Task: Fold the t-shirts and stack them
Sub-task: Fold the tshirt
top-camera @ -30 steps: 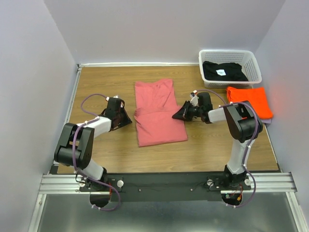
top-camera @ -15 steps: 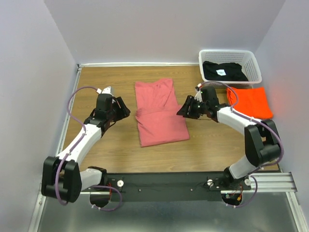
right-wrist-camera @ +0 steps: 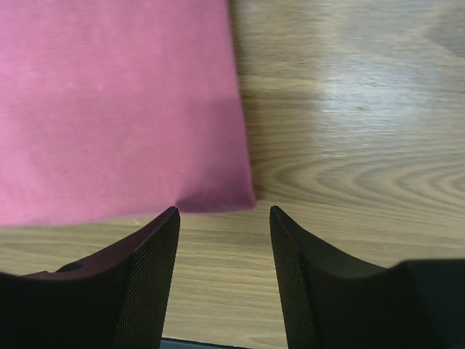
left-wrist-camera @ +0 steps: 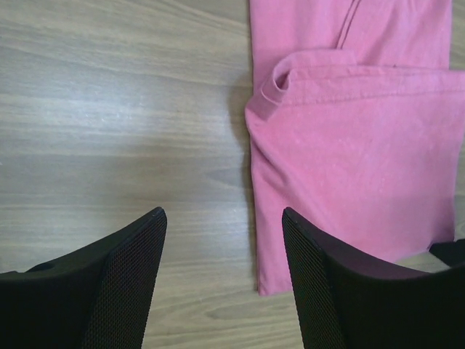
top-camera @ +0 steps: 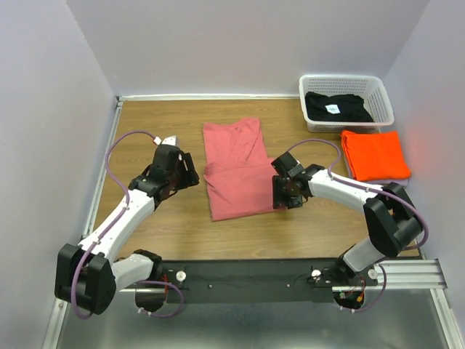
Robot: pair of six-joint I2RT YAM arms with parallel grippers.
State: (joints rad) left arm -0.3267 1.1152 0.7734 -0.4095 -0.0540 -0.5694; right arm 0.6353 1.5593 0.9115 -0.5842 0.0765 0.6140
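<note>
The pink-red t-shirt lies partly folded in the middle of the table, its near half doubled over with a sleeve fold showing. My left gripper hovers open just left of the shirt's left edge, and bare wood shows between its jaws. Over the shirt's near right corner my right gripper stands open, holding nothing. The orange t-shirt lies folded at the right. The black t-shirt with its white label sits in the basket.
A white lattice basket stands at the back right corner, right behind the orange shirt. Walls close the table on the left, back and right. Bare wood shows to the left of and in front of the pink shirt.
Both grippers have opened. The right gripper has swung toward me from the shirt's right edge to its near right corner. The left arm has lifted its gripper, staying near the left edge.
</note>
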